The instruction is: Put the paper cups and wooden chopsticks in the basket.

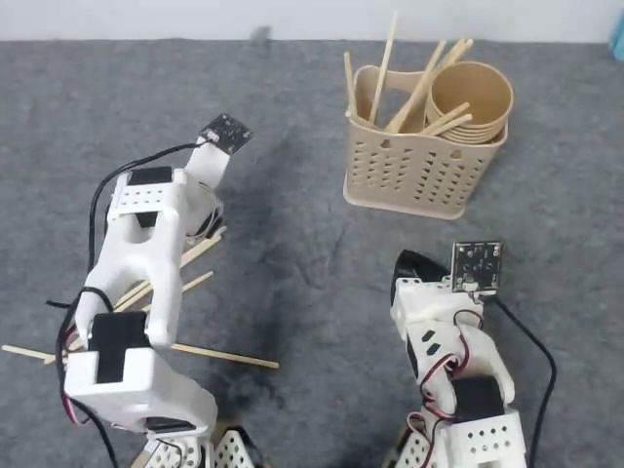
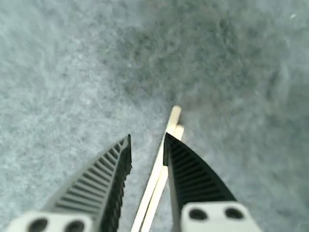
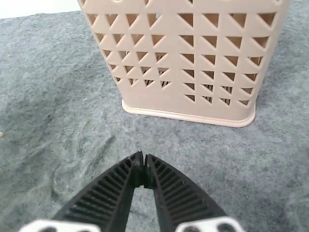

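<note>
Straddling two chopsticks [image 2: 172,123] at the worktop's [image 1: 312,263] 8 o'clock, the left tool [image 2: 147,141] stands narrowly open, not yet pinching. Other sticks [image 1: 226,358] lie loose nearby. Next, I judge, it must close and lift. At 1 o'clock the basket [image 1: 409,180] holds cups [image 1: 480,97]; the right tool [image 3: 143,163] faces it, closed and empty.

- The basket [image 1: 419,175] stood at one o'clock, holding stacked paper cups [image 1: 475,97] and several chopsticks [image 1: 417,88].
- At eight o'clock, loose chopsticks [image 1: 224,357] lay beneath the left arm [image 1: 146,263].
</note>
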